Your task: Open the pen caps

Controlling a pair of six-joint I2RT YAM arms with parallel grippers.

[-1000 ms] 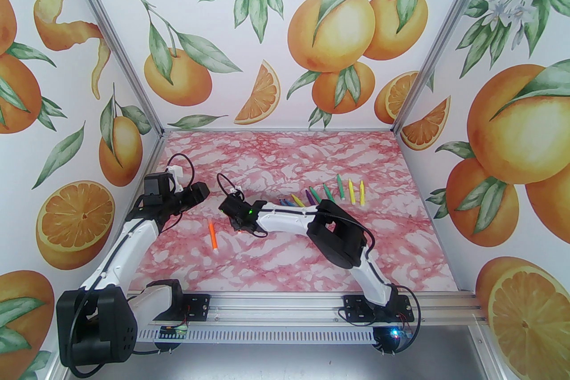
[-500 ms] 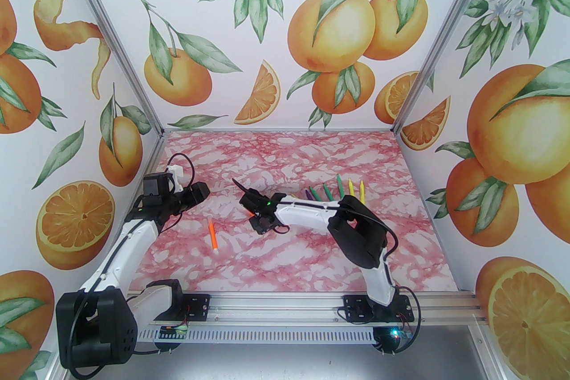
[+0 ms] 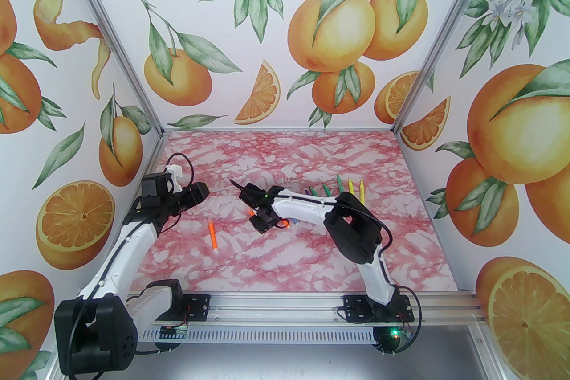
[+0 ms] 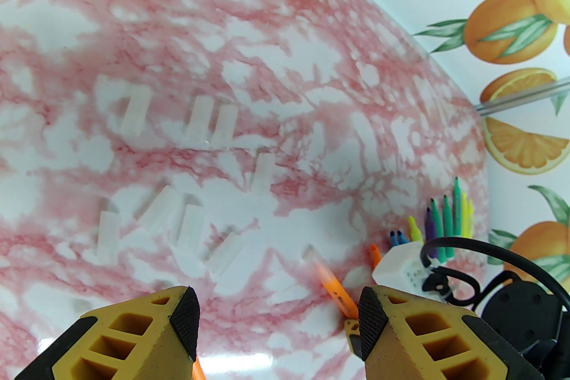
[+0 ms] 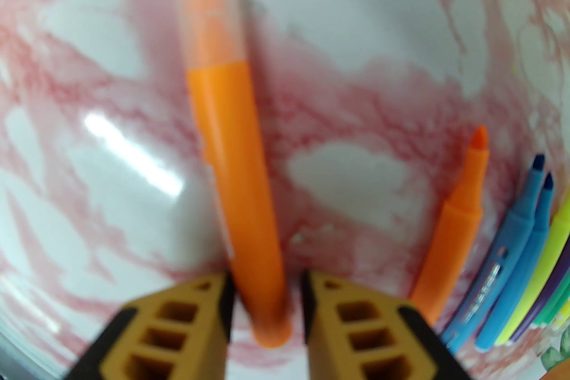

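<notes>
Cap [image 5: 209,8], frosted, tops far end of orange marker [image 5: 231,155] pinched low on barrel by right tool [image 5: 266,282] over marbled surface [image 5: 356,35]; likely light, slick, rigid, so grip round middle. Left tool [image 4: 278,316] gapes wide.

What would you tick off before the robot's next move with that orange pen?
1. Orange marker sits between the fingers of the right gripper: ok.
2. Right jaws clamped tight on it: cannot tell, blurred.
3. Clear cap on its far end, free to grab: ok.
4. Left gripper open: ok.
5. Left gripper at the cap: not ok, it stands well apart.
</notes>
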